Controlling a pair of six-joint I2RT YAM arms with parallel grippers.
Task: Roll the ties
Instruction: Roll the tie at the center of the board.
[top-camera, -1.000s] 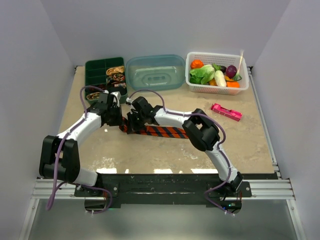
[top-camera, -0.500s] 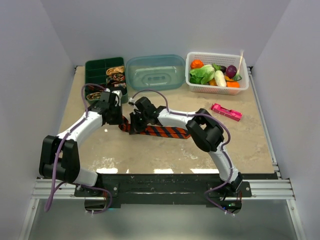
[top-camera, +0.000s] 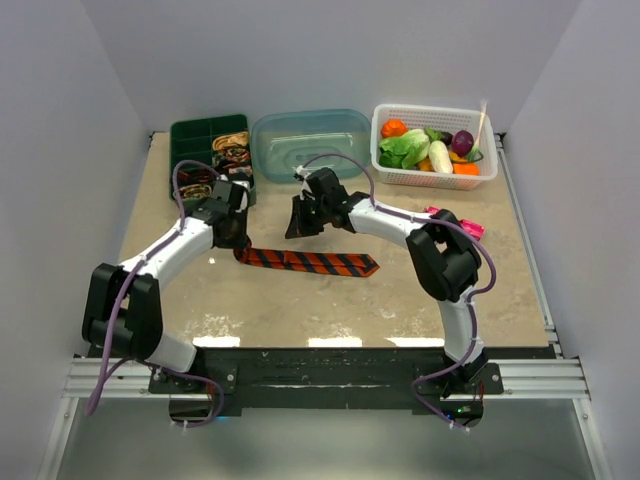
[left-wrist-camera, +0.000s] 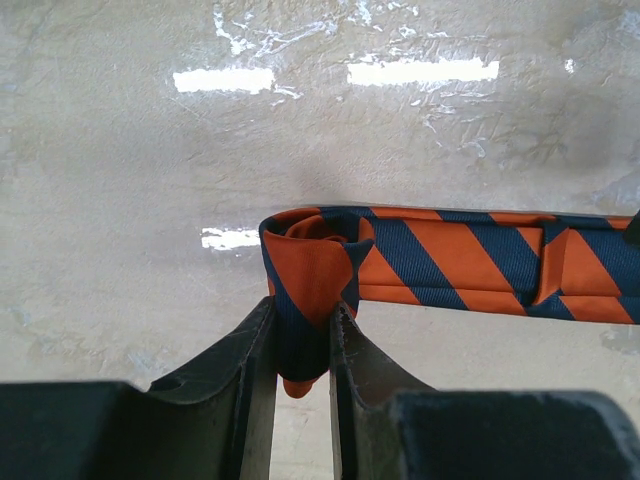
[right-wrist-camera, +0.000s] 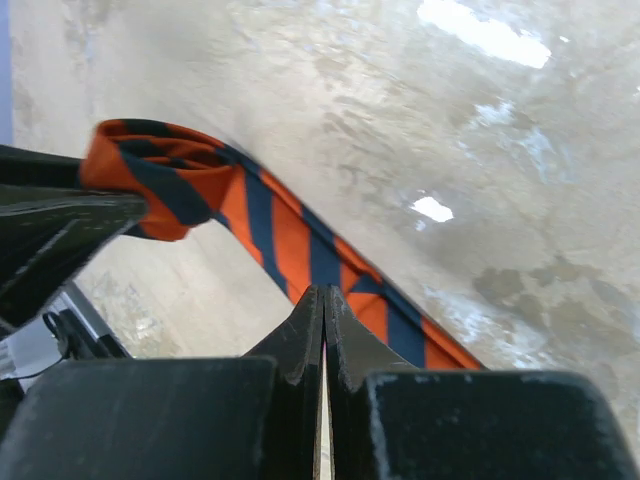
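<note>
The orange tie with dark stripes (top-camera: 310, 263) lies flat across the table's middle, its left end started into a small roll (left-wrist-camera: 310, 260). My left gripper (top-camera: 238, 243) is shut on that rolled end, which sticks out between the fingers in the left wrist view (left-wrist-camera: 302, 345). My right gripper (top-camera: 296, 228) is shut and empty, raised behind the tie near the blue tub; in its wrist view (right-wrist-camera: 323, 300) the tie (right-wrist-camera: 300, 245) runs below the fingertips. Small patterned tie coils (top-camera: 232, 148) sit in the green tray.
A green compartment tray (top-camera: 192, 140) stands at the back left, a blue lidded tub (top-camera: 312, 143) beside it. A white basket of toy vegetables (top-camera: 435, 145) is at the back right. A pink gadget (top-camera: 455, 226) lies partly behind my right arm.
My right gripper has let go of the tie and pulled back and to the right, away from the rolled end. The tie now lies straighter. The left gripper keeps its hold.
</note>
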